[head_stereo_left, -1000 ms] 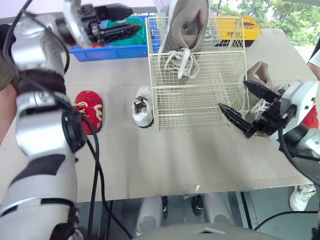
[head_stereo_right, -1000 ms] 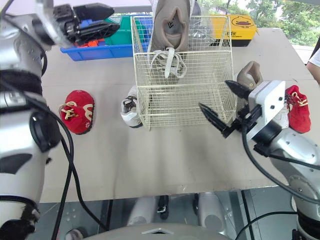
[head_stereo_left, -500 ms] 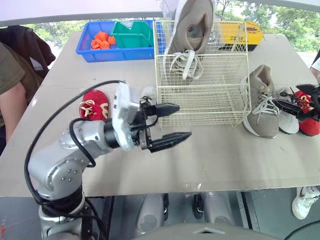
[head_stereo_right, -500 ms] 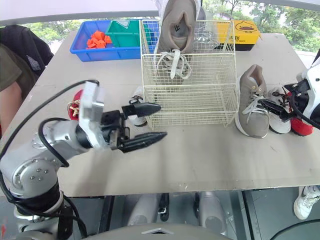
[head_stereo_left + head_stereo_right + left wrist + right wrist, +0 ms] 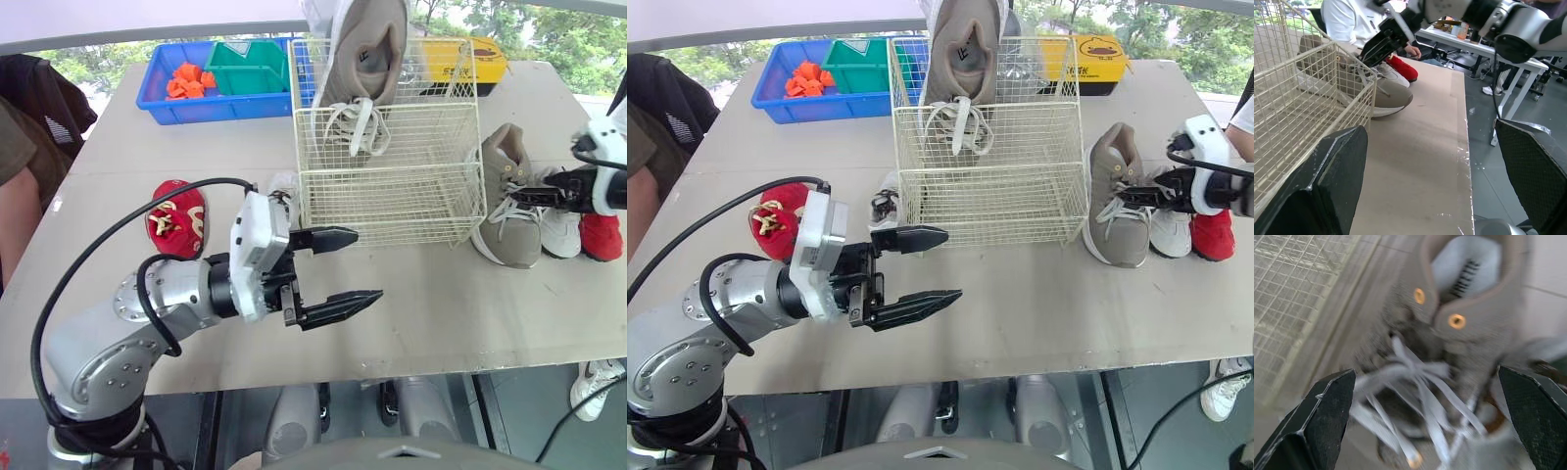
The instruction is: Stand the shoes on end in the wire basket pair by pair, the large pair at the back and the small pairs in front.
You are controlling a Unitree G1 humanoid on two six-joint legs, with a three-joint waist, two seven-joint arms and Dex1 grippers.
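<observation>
Pale beige table (image 5: 441, 294) carries the wire basket (image 5: 392, 211) toward its back edge, with a blue tray (image 5: 186, 103) behind it on the left. One large taupe shoe (image 5: 362, 49) stands on end in the rear of the basket, heel up. Its mate, the second large shoe (image 5: 509, 215), lies flat on the table just right of the basket. A small white shoe (image 5: 561, 220) is pressed against its far side, and a small red shoe (image 5: 600, 233) lies beyond that. The other small red shoe (image 5: 176, 217) and small white shoe (image 5: 282, 191) lie left of the basket. The right gripper (image 5: 1141, 199) is at the laces of the second large shoe. In the right wrist view its fingers (image 5: 1327, 421) are spread wide on either side of the tongue and grip nothing. The left gripper (image 5: 367, 264) hovers over the bare table in front of the basket, also wide open and empty. The likely trouble is that the right fingers close on loose laces alone, so the shoe dangles, swings or slips out on the lift. A careless lift could also drag the touching white shoe. Lowering the mate in may knock over the shoe already upright, or shove the light basket.
</observation>
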